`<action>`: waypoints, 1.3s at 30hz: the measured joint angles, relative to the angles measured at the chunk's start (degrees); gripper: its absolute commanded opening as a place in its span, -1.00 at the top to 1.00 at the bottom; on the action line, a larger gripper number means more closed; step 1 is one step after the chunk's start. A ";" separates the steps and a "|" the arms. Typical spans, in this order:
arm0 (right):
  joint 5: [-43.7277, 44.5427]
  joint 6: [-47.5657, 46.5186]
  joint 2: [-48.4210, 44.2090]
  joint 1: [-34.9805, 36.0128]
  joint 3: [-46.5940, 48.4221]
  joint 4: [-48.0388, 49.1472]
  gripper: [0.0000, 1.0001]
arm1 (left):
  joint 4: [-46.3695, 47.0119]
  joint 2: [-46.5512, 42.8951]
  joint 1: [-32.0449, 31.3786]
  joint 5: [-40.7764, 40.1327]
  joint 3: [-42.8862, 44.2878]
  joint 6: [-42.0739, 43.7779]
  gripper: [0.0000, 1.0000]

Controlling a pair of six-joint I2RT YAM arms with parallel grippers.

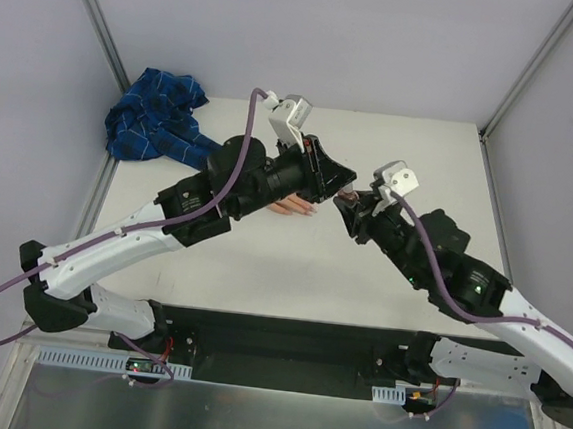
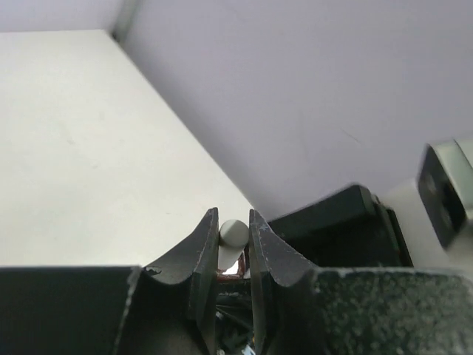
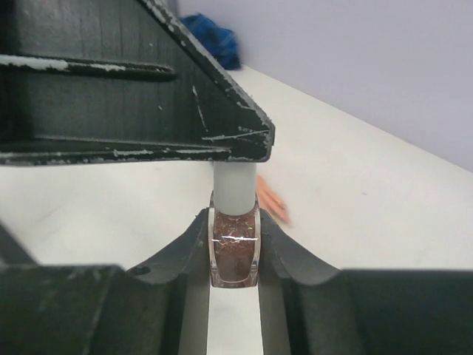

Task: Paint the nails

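Note:
My right gripper is shut on a small glass polish bottle with dark red-brown polish, held above the table. My left gripper is shut on the bottle's grey cap, which also shows in the right wrist view. The two grippers meet at mid-table, the left just above the right. The pale peach fake hand lies on the table under the left arm, its fingers pointing right. Its fingers show blurred behind the bottle. The nails are too small to make out.
The hand's blue plaid sleeve lies bunched at the table's far left corner. The white table is walled by pale panels at the back and sides. A black base rail runs along the near edge.

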 measured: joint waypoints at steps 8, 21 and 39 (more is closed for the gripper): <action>8.04 -5.14 3.15 -0.22 -1.09 0.81 1.00 | -4.50 3.82 -0.81 -10.16 2.80 -1.05 1.00; -21.46 -1.60 -5.51 -9.55 -2.21 -3.69 1.00 | -3.02 -2.73 0.50 2.19 -3.56 3.58 -0.64; -43.58 7.82 -8.41 -12.74 -2.21 -6.25 1.00 | 36.17 -2.93 13.55 47.63 -18.62 -15.54 -0.30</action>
